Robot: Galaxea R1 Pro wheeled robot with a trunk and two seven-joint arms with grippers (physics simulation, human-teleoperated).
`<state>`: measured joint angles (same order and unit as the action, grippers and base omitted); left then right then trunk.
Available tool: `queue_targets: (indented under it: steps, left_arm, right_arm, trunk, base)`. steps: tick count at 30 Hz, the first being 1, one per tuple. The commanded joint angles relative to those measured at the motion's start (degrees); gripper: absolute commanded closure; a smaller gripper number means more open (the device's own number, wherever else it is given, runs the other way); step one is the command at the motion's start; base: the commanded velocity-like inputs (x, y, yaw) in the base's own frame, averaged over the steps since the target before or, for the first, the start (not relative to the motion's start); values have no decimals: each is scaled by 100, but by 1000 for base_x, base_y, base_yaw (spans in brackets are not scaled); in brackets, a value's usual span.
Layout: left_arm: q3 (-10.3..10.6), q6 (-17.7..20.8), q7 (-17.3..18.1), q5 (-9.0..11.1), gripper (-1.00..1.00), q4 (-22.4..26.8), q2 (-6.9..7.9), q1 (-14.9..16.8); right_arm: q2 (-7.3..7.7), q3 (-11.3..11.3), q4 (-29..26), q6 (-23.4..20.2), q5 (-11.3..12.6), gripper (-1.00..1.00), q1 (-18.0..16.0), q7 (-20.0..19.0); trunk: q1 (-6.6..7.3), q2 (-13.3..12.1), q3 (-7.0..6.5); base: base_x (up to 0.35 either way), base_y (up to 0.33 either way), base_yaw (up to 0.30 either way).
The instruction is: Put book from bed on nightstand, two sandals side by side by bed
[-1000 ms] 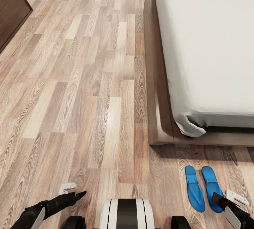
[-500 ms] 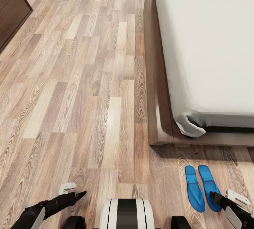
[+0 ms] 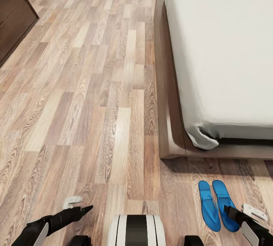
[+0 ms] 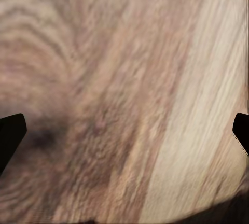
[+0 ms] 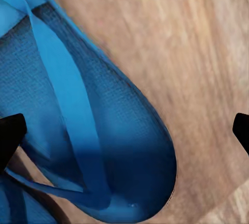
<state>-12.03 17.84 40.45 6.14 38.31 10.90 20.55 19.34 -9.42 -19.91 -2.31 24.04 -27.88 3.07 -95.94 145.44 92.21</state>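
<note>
Now the whole head view sits a touch lower than a moment ago: more of the far white wall and the tan door at eleven o'clock come in, so the camera has tilted up and the furniture has not moved. What has really shifted is the right-hand one of the two sandals (image 3: 217, 205); a second ago it lay a little apart from its mate, and it now lies close beside it, heel level with heel, on the floor (image 3: 94, 98) just off the foot corner of the bed (image 3: 223, 48), at about five o'clock from the middle of the view. To my eye that half of the job looks as good as done, the pair lying side by side next to the dark wooden frame. The right claw (image 3: 240, 212) hangs over the toe end of the outer sandal, its fingertips spread wide at the edges of the wrist view and nothing clamped between them, with the blue sole (image 5: 98, 130) and its thin strap lying flat below. The left claw (image 3: 77, 205) hovers at seven o'clock over bare planks, likewise spread open and empty. Both sandals are bright blue, flat and thin, toes pointing away from the bed. On the mattress I see no book from where I stand, so I judge that part is either settled or waits farther up the bed.
</note>
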Motion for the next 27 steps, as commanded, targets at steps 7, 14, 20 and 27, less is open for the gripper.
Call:
queue_targets:
  steps: [7, 14, 20, 27]
  left_arm:
    - [-5, 53, 16, 43, -100, -1, -1, 1]
    - [-5, 53, 16, 39, -100, -1, -1, 1]
    - [-1, 53, 16, 39, -100, 0, 0, 1]
    - [-1, 53, 16, 37, -100, 1, -1, 1]
  right_arm:
    - [0, 2, -13, -19, 55, -100, 1, 18]
    - [0, 2, -13, -16, 54, -100, 1, 18]
    - [0, 4, -13, -16, 52, -100, 1, 18]
    - [0, 2, -13, -16, 52, -100, 0, 17]
  trunk:
    - [19, -8, -153]
    - [37, -18, -308]
    - [52, -26, -441]
    - [70, -35, -596]
  base:
    - [0, 0, 0]
    - [0, 0, 0]
    - [0, 0, 0]
    - [0, 0, 0]
